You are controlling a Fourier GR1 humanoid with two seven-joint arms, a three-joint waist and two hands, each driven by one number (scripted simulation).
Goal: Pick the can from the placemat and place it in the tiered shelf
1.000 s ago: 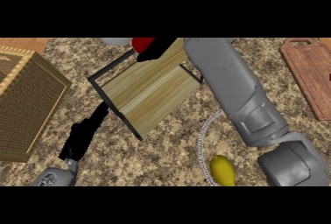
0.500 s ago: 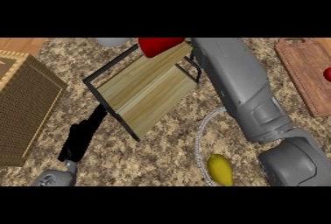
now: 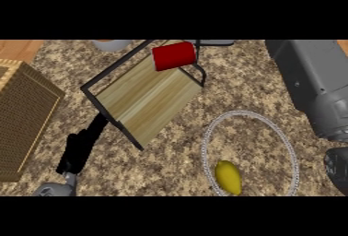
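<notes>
— What sits at five o'clock on the counter (image 3: 272,87)?
— A clear-rimmed plate (image 3: 207,138), a yellow lemon (image 3: 228,177) lying inside.
— And at nine o'clock?
— A woven basket (image 3: 24,117); a grey bowl (image 3: 112,44) at eleven.

View: single head camera | Angle: steeply down onto the speckled counter (image 3: 176,152) | Range: close | Frame: tiered shelf (image 3: 146,99) centre, woven basket (image 3: 24,115) left, right forearm (image 3: 309,87) entering from the near right edge | Overlap: no second view
</notes>
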